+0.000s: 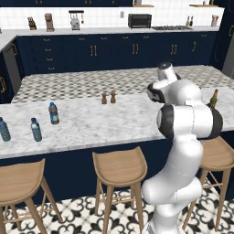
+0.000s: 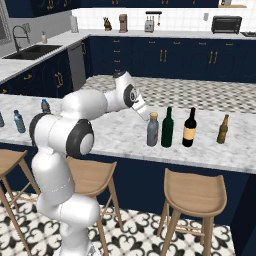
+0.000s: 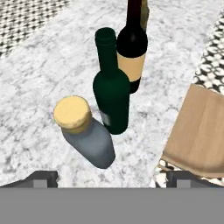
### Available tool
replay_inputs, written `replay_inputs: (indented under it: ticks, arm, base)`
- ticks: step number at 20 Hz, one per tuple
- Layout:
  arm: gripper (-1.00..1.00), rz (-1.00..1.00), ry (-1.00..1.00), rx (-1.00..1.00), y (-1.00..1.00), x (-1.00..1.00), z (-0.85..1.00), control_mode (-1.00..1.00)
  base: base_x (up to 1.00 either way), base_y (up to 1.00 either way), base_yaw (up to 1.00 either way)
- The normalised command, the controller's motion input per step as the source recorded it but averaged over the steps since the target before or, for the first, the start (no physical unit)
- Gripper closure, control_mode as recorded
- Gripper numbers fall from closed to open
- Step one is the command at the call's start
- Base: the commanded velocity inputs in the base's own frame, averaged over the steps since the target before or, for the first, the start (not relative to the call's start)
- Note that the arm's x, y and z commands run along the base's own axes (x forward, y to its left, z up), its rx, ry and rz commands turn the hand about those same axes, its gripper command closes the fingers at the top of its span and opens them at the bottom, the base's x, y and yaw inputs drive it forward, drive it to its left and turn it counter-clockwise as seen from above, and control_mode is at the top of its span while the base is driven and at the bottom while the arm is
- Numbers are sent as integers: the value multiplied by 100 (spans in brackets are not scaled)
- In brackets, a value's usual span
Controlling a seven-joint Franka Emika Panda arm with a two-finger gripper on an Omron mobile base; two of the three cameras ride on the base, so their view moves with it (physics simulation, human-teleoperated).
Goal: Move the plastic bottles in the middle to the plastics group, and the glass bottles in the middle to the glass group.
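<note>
The squat grey bottle with a tan cap (image 3: 89,139) (image 2: 152,129) stands on the marble counter, right beside the tall dark-green bottle (image 3: 111,98) (image 2: 167,127). Behind these stand the dark wine bottle with a cream label (image 3: 131,54) (image 2: 189,127) and the slim olive-brown bottle (image 2: 223,129) (image 1: 213,98). My gripper (image 3: 111,177) (image 2: 144,114) hovers open just above and short of the grey bottle, with nothing between its fingers. Three small pale-blue water bottles (image 1: 53,113) (image 1: 35,130) (image 1: 3,129) stand at the counter's left end.
Two small brown shakers (image 1: 108,97) stand mid-counter at the far edge. Wooden stools (image 2: 192,192) (image 1: 119,167) line the counter's near side, one close under the bottles (image 3: 199,131). Bare marble (image 1: 100,121) stretches between the two bottle groups.
</note>
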Motion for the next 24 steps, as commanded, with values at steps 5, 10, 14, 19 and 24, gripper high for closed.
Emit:
replay_inputs:
  ticks: [5,10,14,19,24]
  arm:
    - [-100,22,-6,0,26,-100,0,-100]
    - [-100,24,-5,1,40,-92,11,-100]
    - [-100,35,-5,-7,60,-84,80,-100]
    - [-100,28,-12,-5,34,-65,96,-100]
    - [-100,14,-20,0,15,-86,73,-100]
  base:
    - [0,0,0]
    - [0,0,0]
    - [0,0,0]
    - [0,0,0]
    - [0,0,0]
